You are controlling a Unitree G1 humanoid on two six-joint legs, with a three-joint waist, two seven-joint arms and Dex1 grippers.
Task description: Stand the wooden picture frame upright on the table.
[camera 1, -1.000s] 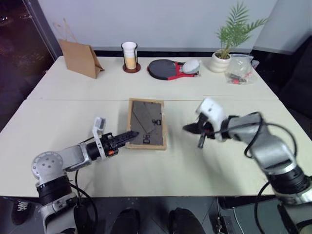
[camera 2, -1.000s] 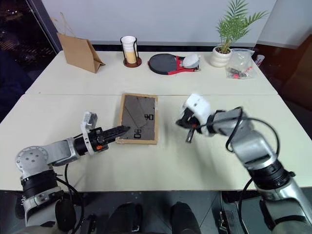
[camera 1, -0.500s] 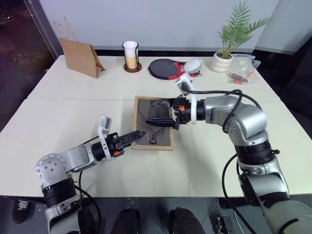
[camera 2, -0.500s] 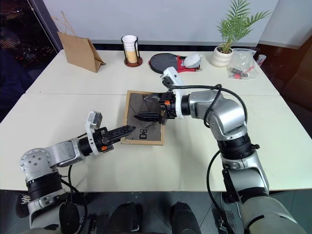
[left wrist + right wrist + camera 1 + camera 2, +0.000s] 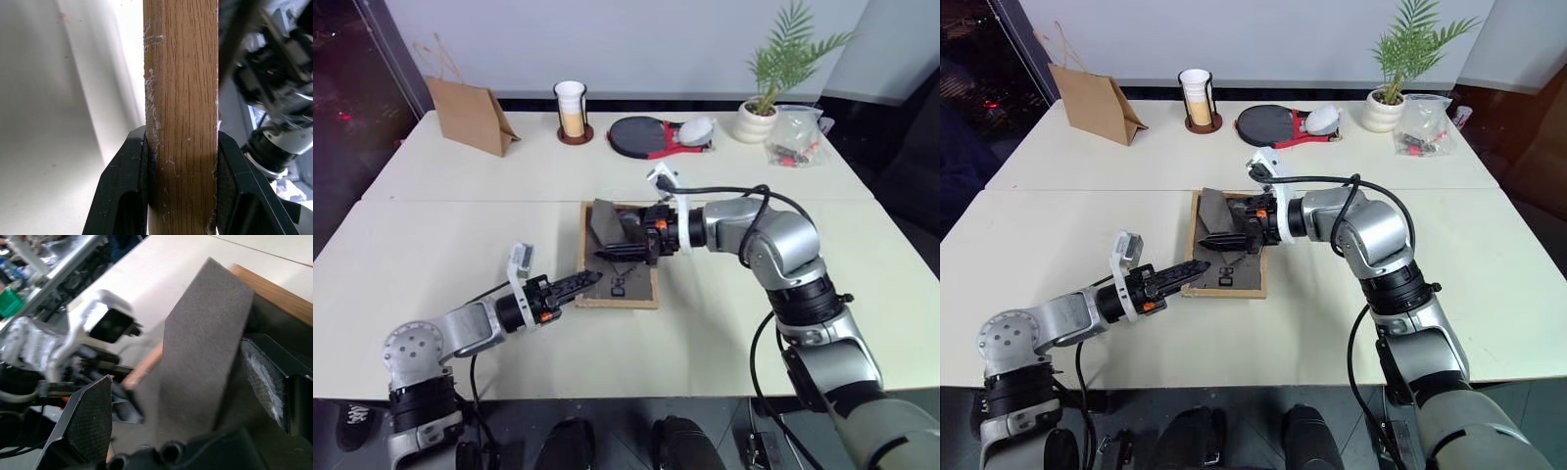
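Note:
The wooden picture frame (image 5: pixel 628 282) lies face down on the table (image 5: pixel 460 225), dark back up. My left gripper (image 5: pixel 587 281) is shut on its near left corner; in the left wrist view the wooden edge (image 5: pixel 181 98) is clamped between both black fingers (image 5: pixel 122 196). My right gripper (image 5: pixel 619 249) reaches in from the right over the frame's back and is open. The grey easel stand (image 5: pixel 205 347) is tilted up off the back and stands between the spread right fingers (image 5: pixel 88 426), with a gap on one side.
Along the table's far edge stand a brown paper bag (image 5: pixel 468 116), a cup in a holder (image 5: pixel 573 113), a table tennis paddle (image 5: pixel 641 137), a potted plant (image 5: pixel 759 117) and a clear plastic bag (image 5: pixel 795 137). A seam (image 5: pixel 460 201) crosses the tabletop behind the frame.
My right gripper swung left from beside the frame to over its back and opened. The easel stand has lifted up between its fingers. The left gripper kept its hold.

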